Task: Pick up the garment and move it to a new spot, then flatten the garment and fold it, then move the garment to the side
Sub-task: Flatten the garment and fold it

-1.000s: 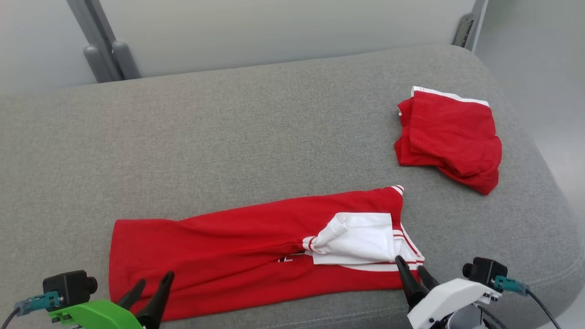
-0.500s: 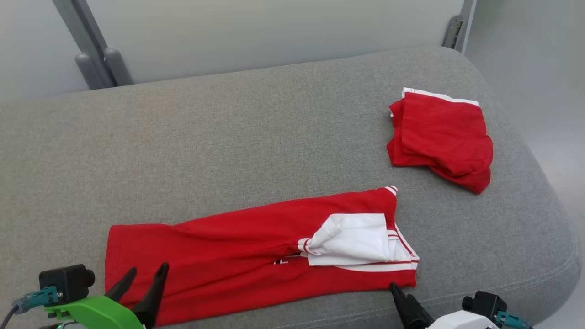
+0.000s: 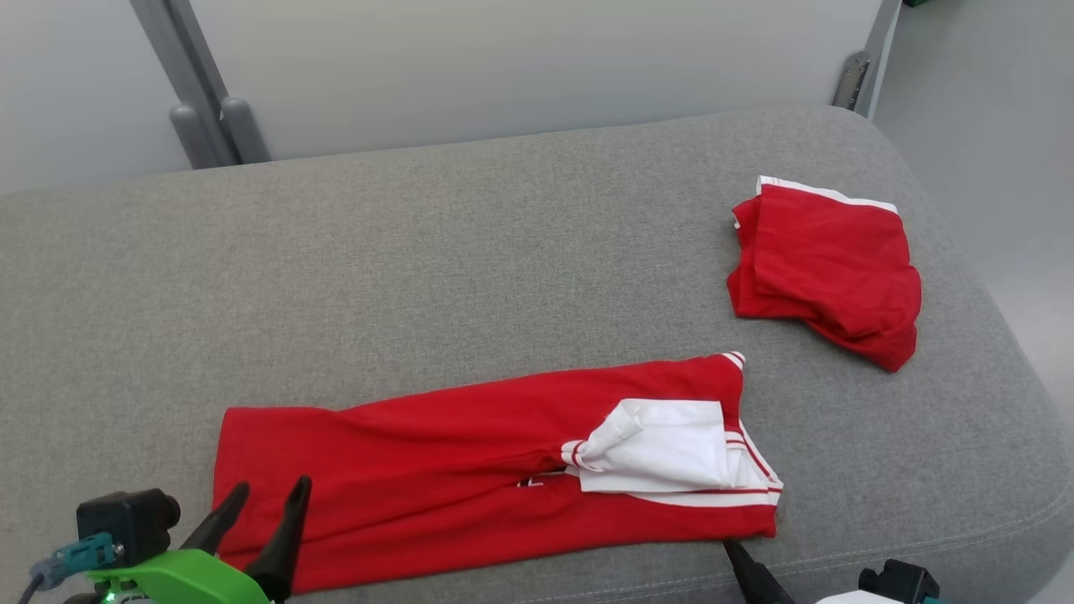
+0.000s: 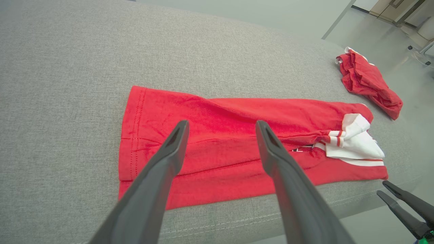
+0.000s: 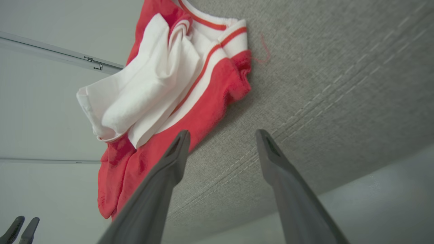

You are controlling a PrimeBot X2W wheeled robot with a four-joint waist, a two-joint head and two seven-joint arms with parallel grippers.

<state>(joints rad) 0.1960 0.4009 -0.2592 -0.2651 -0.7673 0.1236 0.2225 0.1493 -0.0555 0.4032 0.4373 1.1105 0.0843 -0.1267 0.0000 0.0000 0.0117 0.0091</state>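
Note:
The garment [image 3: 470, 470] is a red shirt lying as a long strip near the front of the grey cushion [image 3: 436, 277], with a white, red-striped part [image 3: 663, 449] turned up at its right end. My left gripper [image 3: 270, 488] is open just above the strip's left end; in the left wrist view its fingers [image 4: 169, 152] straddle the red cloth [image 4: 220, 142] with nothing between them. My right gripper [image 3: 738, 555] is open too, low by the front seam just off the strip's right corner [image 5: 234, 84]. Its fingers [image 5: 169, 159] point past that corner.
A second red garment [image 3: 826, 264], bunched and white-edged, lies at the cushion's far right, apart from the strip. The cushion's front edge [image 4: 237, 220] runs close under both grippers. Grey posts [image 3: 218, 126] and a wall stand behind.
My right gripper has pulled back from over the strip's right end to below its front edge. The head camera shifted slightly. The garment stays put and my left gripper has risen a little.

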